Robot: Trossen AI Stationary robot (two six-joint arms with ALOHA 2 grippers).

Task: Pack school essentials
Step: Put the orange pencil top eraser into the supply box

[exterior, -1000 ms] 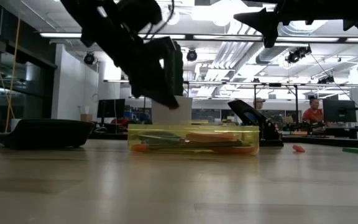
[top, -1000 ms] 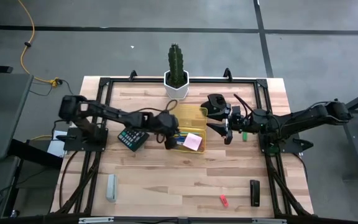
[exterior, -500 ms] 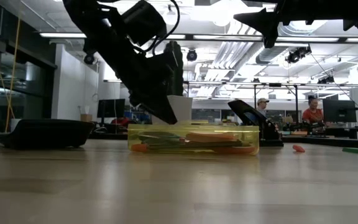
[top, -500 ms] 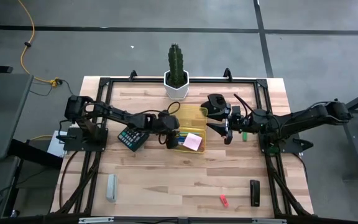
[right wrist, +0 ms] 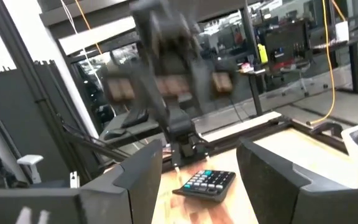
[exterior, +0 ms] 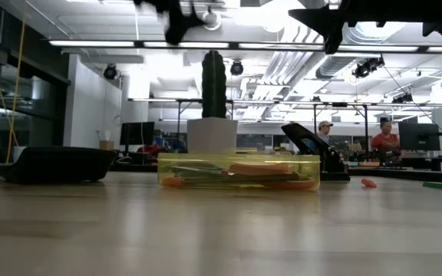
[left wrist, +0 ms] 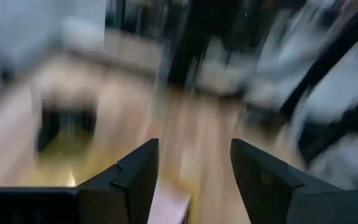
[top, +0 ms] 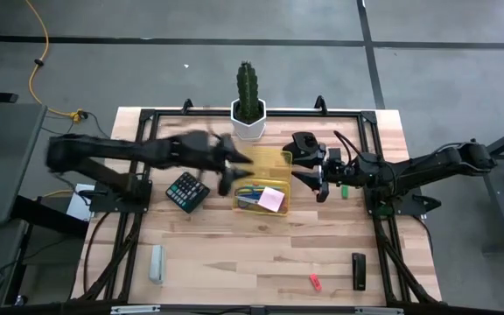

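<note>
A yellow see-through tray (top: 280, 160) lies mid-table in front of the cactus pot (top: 248, 125). In it lie a pink sticky-note pad (top: 272, 199), blue-handled scissors (top: 250, 189) and other small stationery pieces; the low view shows the tray (exterior: 239, 173) with flat pieces inside. My left gripper (top: 227, 178) hovers, blurred, above the tray's left edge; the left wrist view shows it open (left wrist: 194, 171) with nothing between its fingers. My right gripper (top: 303, 178) hangs open (right wrist: 199, 171) just right of the tray, also bare.
A dark calculator (top: 185, 190) lies left of the tray. A small green piece (top: 344, 189) lies under the right arm. Near the front edge lie a pale grey block (top: 157, 262), a red piece (top: 315, 282) and a black object (top: 358, 271). A black frame rims the table.
My left gripper has risen fast from just above the tray's left end, going up out of the low view's middle, and its arm has swung up and toward the table's left. The tray and its contents have stayed put.
</note>
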